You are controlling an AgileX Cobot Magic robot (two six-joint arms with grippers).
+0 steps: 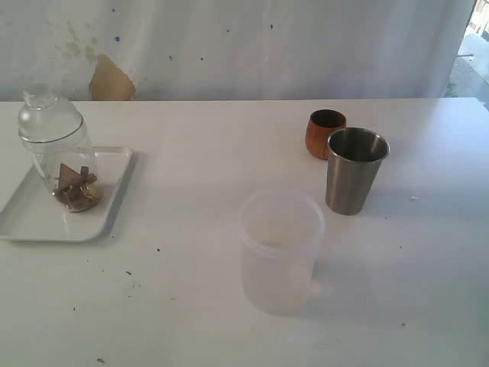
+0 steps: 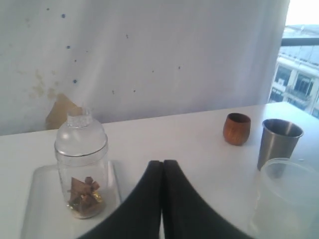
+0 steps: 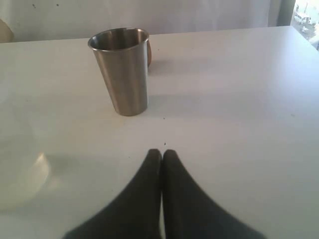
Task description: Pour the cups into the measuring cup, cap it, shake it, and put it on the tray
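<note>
Upright: clear, dome-capped meas. cup (image 1: 67, 164)

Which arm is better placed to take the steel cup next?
Right, probably. The steel cup stands straight ahead of its shut fingers with bare table between; from the left arm it lies far off, partly behind the frosted container.

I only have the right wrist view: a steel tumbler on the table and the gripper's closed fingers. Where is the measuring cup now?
Observer: The measuring cup stands upright on the tray, at the far left of the table in the exterior view.
Operator: Is it capped?
Observer: Yes. A clear domed cap sits on top, and brown pieces lie at the bottom of the cup.
</note>
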